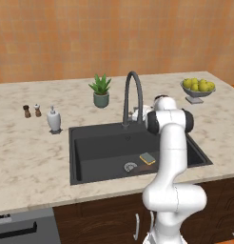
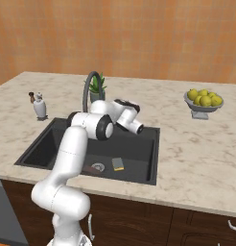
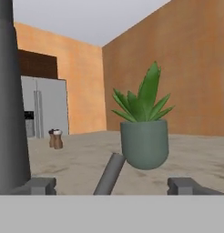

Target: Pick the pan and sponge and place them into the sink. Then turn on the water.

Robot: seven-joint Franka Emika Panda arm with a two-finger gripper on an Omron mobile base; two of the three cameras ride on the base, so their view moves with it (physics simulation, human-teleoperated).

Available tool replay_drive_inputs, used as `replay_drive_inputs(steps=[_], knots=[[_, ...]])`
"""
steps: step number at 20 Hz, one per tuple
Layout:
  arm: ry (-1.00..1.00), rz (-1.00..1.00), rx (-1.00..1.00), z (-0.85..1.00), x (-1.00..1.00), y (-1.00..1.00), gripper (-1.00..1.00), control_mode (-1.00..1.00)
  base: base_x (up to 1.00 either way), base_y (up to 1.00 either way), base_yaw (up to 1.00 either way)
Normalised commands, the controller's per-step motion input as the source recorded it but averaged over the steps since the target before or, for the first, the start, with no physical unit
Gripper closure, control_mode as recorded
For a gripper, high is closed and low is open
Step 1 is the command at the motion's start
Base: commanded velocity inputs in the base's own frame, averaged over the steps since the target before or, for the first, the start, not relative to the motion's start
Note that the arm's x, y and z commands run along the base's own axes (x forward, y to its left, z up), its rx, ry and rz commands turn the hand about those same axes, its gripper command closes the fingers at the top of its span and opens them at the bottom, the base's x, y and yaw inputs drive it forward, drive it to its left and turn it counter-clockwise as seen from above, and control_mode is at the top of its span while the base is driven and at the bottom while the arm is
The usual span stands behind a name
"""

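Dark fingers [image 3: 36, 185] spread wide, holding nothing, straddling faucet lever [image 3: 110, 174], potted plant [image 3: 145, 129] beyond

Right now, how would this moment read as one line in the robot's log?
sponge: in sink | gripper: open, at faucet lever | water: off

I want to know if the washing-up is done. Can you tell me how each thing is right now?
sponge: lying flat on the sink floor, near the drain.
sink: no water in it.
faucet: off, no stream from the spout.
faucet lever: untouched, between the gripper fingers.
gripper: open, holding nothing.
pan: hidden, cannot tell.
fruit bowl: upright on the counter, full of lemons.
potted plant: upright.
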Motion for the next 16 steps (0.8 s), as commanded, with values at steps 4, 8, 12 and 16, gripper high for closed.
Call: replay_drive_inputs(steps=[4, 8, 12, 16], knots=[[0.0, -0.01, 0.0, -0.28, 0.59, 0.16, 1.0, -1.0, 0.0, 0.0, 0.0], [0.0, -0.01, 0.0, -0.28, 0.54, 0.05, 1.0, -1.0, 0.0, 0.0, 0.0], [0.0, 0.0, 0.0, -0.27, 0.53, 0.0, 1.0, -1.0, 0.0, 0.0, 0.0], [0.0, -0.08, 0.0, -0.36, 0.5, -0.06, 1.0, -1.0, 0.0, 0.0, 0.0]])
